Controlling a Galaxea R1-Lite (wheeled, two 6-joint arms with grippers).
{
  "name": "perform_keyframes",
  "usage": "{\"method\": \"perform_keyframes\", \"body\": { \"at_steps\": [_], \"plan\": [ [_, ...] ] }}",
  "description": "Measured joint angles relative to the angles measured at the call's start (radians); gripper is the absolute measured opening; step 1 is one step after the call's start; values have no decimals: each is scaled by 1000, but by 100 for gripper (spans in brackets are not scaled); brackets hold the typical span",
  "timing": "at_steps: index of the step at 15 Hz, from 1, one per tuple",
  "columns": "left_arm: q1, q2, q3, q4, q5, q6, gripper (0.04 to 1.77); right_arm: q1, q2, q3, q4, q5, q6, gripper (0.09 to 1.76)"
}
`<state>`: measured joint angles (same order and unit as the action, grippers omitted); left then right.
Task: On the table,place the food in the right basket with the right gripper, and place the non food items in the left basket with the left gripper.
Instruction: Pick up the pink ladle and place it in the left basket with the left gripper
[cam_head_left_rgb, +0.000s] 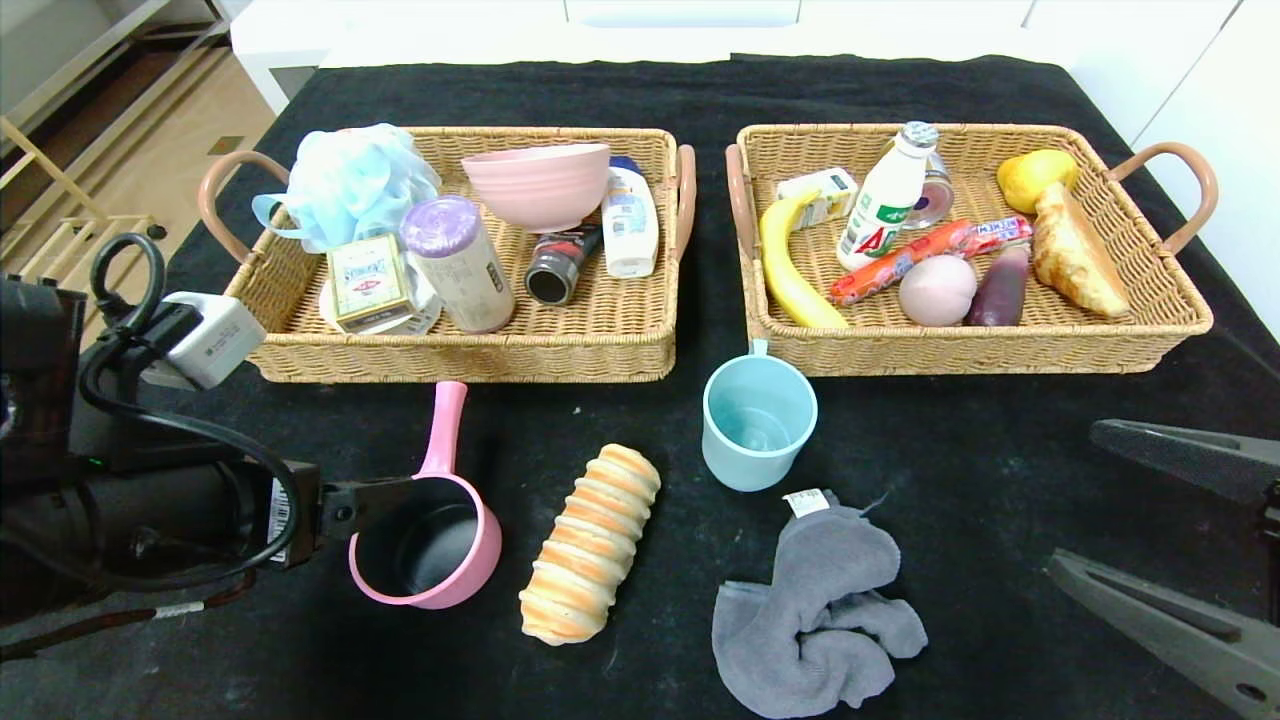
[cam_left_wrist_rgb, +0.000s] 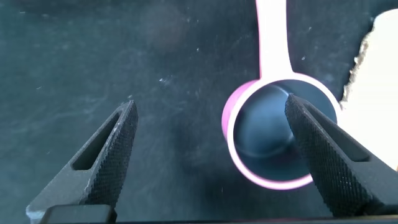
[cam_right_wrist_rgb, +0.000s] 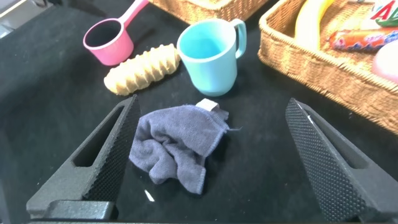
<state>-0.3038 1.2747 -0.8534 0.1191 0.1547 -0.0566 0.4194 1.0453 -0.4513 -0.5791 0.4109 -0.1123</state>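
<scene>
Left gripper (cam_head_left_rgb: 400, 505) wide open, holding nothing, one finger (cam_left_wrist_rgb: 323, 155) hanging over the bowl of the pink ladle (cam_head_left_rgb: 430, 535), the other over bare cloth. Ladle sits on the table near the front left, handle pointing toward the left basket (cam_head_left_rgb: 470, 355). Looks light, rigid plastic, likely slick; round bowl awkward, so best taken across the rim wall or the straight handle. Bread roll (cam_head_left_rgb: 590, 545) just beside the ladle, apart, could get nudged. Blue cup (cam_head_left_rgb: 758, 420) close to the right basket (cam_head_left_rgb: 980, 350); grey cloth (cam_head_left_rgb: 815, 620) in front of it. Left basket already crowded, free room mostly at its front right. Right gripper (cam_right_wrist_rgb: 211, 158) also fully open, empty, parked to the right of the grey cloth.
</scene>
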Motion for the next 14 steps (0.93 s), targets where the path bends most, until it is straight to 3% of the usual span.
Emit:
{"method": "perform_keyframes", "body": {
  "at_steps": [12,14],
  "plan": [
    [-1,116,45,-20,2,1,172,-4,2,0,3,1,1,171],
    [-2,123,45,-20,1,0,143,-4,3,0,3,1,1,171]
  ]
}}
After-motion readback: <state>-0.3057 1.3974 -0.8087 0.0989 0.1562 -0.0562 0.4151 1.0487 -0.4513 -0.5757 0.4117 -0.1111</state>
